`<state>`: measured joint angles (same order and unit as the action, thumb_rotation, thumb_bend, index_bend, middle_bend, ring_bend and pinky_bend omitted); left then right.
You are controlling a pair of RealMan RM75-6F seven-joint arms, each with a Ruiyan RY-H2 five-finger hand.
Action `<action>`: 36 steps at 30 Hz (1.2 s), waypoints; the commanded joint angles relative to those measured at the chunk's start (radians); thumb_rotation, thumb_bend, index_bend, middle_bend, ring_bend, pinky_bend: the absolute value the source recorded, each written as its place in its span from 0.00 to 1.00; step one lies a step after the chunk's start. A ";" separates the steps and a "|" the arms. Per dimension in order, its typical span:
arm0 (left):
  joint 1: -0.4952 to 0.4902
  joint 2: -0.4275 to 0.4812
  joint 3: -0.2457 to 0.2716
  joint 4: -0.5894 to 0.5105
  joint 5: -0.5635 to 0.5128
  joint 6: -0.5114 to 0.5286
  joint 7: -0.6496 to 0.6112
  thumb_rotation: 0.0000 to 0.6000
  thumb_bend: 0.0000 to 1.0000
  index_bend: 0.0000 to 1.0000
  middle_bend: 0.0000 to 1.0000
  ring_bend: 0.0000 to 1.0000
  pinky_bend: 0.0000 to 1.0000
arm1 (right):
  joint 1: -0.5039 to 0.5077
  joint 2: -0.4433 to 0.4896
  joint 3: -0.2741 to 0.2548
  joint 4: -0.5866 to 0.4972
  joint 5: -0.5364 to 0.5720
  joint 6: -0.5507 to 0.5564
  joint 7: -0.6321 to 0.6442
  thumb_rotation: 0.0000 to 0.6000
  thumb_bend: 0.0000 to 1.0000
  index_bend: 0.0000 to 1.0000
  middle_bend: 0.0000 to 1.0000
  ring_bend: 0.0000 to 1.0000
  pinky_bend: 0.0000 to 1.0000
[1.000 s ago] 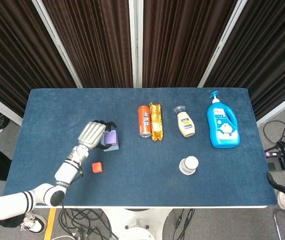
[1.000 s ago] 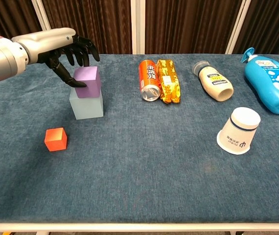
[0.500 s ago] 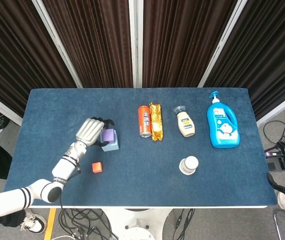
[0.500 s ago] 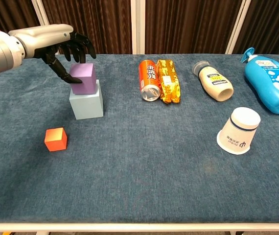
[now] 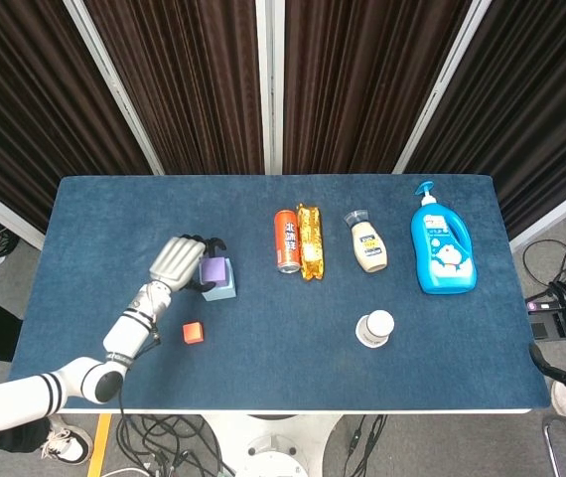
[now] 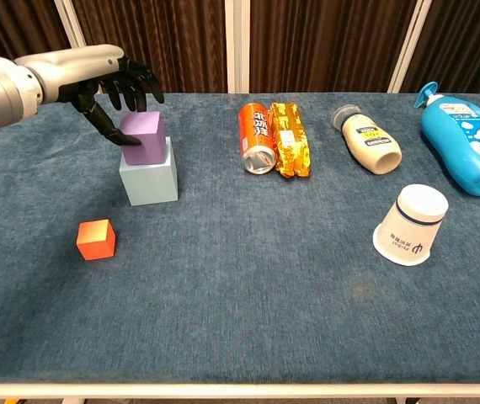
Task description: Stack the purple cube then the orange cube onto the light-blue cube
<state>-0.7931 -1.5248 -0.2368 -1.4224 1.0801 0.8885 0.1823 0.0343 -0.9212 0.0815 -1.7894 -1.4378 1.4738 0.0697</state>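
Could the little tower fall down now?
It might. The purple cube sits toward the back left of the light-blue cube, and the left hand touches it, so pulling away could drag it off. The orange cube must go on top, and that may tip it.

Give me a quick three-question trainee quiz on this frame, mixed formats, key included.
1. True or false: the purple cube sits on the light-blue cube.
2. Which cube lies alone on the table? A) orange B) purple C) light-blue
3. Fill in: the left hand has its fingers around the ____ cube.

Key: 1 true. 2 A, the orange cube. 3 purple.
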 commanded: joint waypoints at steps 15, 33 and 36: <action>-0.009 -0.014 -0.004 -0.023 -0.095 0.022 0.059 1.00 0.31 0.37 0.59 0.38 0.36 | -0.002 0.000 -0.003 0.000 -0.005 0.003 -0.002 1.00 0.23 0.04 0.06 0.00 0.00; -0.003 -0.006 0.009 -0.038 -0.096 -0.003 0.017 1.00 0.15 0.18 0.34 0.24 0.27 | -0.001 0.002 -0.003 -0.002 -0.002 -0.001 -0.002 1.00 0.23 0.04 0.07 0.00 0.00; -0.002 0.005 0.011 -0.046 -0.093 -0.002 0.016 1.00 0.11 0.16 0.27 0.20 0.24 | 0.000 0.003 -0.003 -0.002 0.000 -0.002 -0.001 1.00 0.23 0.04 0.07 0.00 0.00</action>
<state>-0.7954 -1.5207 -0.2261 -1.4672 0.9863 0.8856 0.1986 0.0339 -0.9182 0.0788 -1.7916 -1.4382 1.4713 0.0686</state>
